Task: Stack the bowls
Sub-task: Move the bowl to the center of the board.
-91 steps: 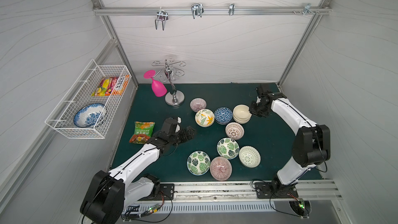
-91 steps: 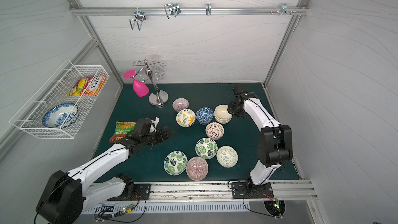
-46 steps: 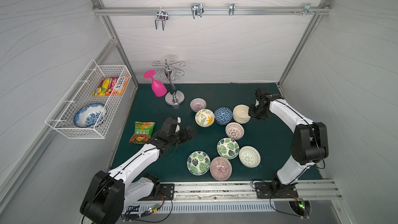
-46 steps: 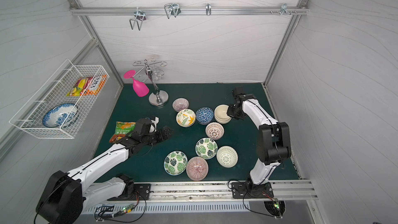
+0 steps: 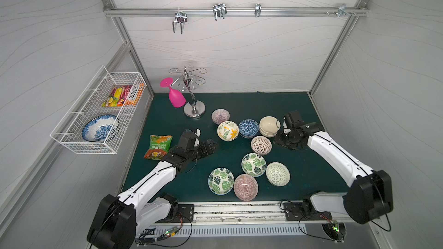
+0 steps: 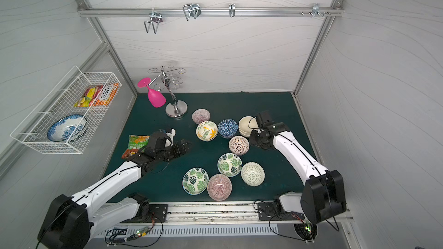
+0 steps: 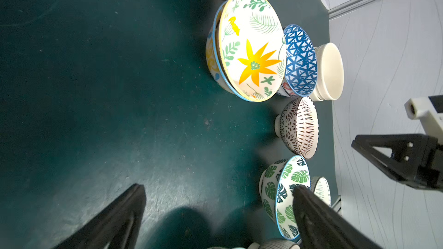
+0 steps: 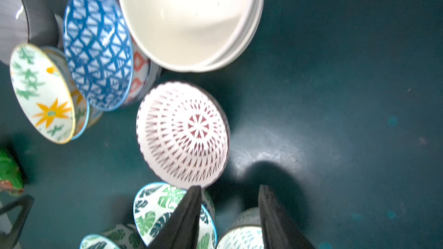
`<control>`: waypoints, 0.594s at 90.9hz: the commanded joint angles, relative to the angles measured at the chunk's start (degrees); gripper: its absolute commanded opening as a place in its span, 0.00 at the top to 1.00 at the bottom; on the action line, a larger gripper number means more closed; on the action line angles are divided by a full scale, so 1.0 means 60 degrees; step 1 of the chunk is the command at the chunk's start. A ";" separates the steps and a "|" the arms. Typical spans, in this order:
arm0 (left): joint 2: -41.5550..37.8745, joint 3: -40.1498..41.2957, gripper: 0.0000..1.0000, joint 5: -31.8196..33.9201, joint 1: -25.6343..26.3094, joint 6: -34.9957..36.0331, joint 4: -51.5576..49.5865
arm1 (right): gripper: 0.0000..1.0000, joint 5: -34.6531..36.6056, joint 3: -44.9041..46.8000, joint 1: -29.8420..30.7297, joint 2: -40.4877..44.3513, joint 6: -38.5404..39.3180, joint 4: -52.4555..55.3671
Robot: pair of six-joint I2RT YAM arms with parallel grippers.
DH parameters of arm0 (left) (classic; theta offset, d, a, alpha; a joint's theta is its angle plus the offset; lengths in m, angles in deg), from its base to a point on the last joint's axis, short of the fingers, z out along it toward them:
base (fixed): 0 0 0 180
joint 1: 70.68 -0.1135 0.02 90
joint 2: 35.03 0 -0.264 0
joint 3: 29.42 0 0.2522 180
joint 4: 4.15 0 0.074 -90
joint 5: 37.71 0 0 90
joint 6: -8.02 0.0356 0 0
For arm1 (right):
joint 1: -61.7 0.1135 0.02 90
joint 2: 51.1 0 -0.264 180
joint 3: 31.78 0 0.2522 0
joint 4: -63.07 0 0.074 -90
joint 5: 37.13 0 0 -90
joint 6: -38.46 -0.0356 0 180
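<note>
Twin overhead views (same scene), wrists near bowls (image 7: 251,46)

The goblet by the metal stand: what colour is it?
Bright pink. The goblet shows best in a top view.

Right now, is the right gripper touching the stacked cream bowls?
Apart. The right wrist view shows the right gripper empty, with bare mat and a lattice bowl between it and the cream bowls.

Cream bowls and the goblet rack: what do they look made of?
Cream bowls: probably glazed ceramic, given the smooth glossy surface with soft highlights and a thick rim. Rack: likely polished metal, given the mirror-bright round base and thin curled wire arms.
</note>
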 commanded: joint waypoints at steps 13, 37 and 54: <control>-0.0214 -0.0237 0.00 0.0097 -0.0037 0.0031 0.0002 | 0.57 0.0224 0.0303 0.1601 0.0290 -0.0532 0.0078; -0.0411 -0.0157 0.00 0.0233 -0.0037 -0.0016 -0.0092 | 0.61 -0.0154 0.0614 0.2107 -0.0537 0.0049 -0.0678; -0.0209 -0.0257 0.00 0.0210 -0.0037 -0.0012 -0.0120 | 0.63 -0.0261 0.0656 0.2199 -0.1074 0.0194 -0.0983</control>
